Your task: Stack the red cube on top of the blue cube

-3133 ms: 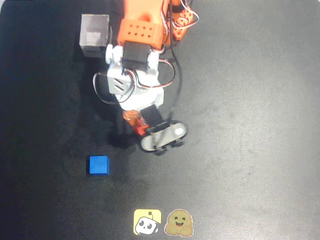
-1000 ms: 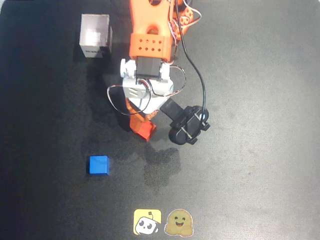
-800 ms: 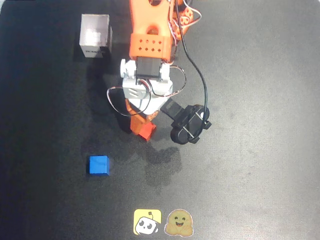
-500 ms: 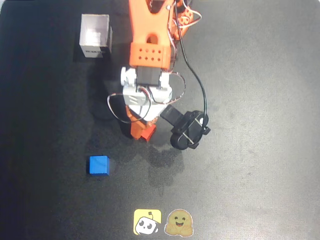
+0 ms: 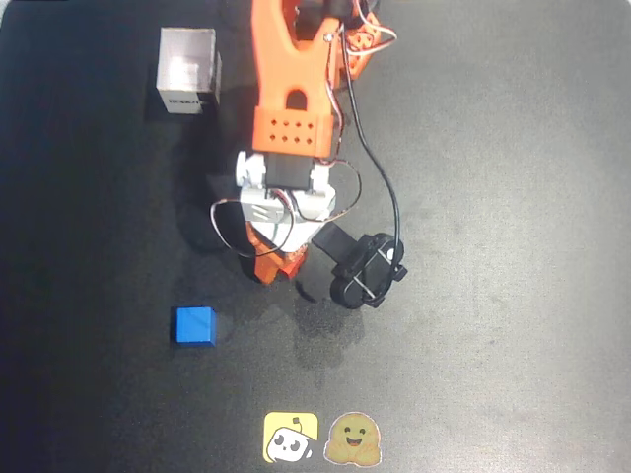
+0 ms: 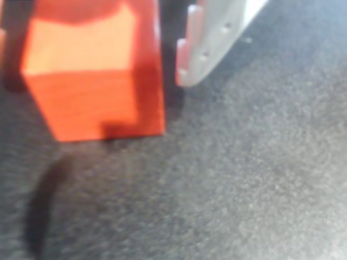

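The red cube (image 5: pixel 288 264) peeks out from under the orange and white arm at the middle of the black mat. My gripper (image 5: pixel 279 262) is open around it. In the wrist view the red cube (image 6: pixel 92 81) is large at the upper left and sits between the jaws of my gripper (image 6: pixel 95 59). The white finger (image 6: pixel 211 43) lies close along its right side, with a thin dark shadow line at the tip. The blue cube (image 5: pixel 194 325) sits alone on the mat, below and to the left of the gripper and well apart from it.
A white box (image 5: pixel 187 71) stands at the upper left. The black wrist camera (image 5: pixel 367 271) juts out right of the gripper, trailing a cable. Two stickers (image 5: pixel 290 438) (image 5: pixel 354 438) lie flat at the bottom edge. Bare black mat (image 5: pixel 513 296) lies on the right.
The wrist has turned since about 3 s ago. Over the last second the arm has stretched a little downward in the picture over the red cube. Its shadow has drawn closer. The blue cube is unmoved.
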You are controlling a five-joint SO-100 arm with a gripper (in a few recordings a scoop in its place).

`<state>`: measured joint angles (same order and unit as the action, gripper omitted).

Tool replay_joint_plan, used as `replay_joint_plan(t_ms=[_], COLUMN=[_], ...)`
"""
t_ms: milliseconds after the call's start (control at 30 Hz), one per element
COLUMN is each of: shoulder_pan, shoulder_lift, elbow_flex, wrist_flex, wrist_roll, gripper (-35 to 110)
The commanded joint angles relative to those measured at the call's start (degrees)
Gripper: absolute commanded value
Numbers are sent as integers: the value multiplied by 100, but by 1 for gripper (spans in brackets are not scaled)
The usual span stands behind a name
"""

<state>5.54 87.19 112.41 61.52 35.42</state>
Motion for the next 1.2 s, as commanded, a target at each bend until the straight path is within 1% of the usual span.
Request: replay_joint_plan(t_ms=[0,133,300,400,533,700,767,867,967,1167], shoulder_pan=[79,123,167,193,202,387,563,791,1028,1441], shoulder_lift=[-26,-141,-229,-229,-114,9,79,325,439,580], elbow_flex=[0,0,-9,-53,-141,-870,-1213,-1485,-1582,-1705], wrist_flex=[-79,-132,-167,-158,-9,879,1257,1547,1582,1459], wrist_roll=[79,105,193,246,694,1397,1819,2549,3146,3832], gripper=[23,19,0,0,0,0,0,0,0,0])
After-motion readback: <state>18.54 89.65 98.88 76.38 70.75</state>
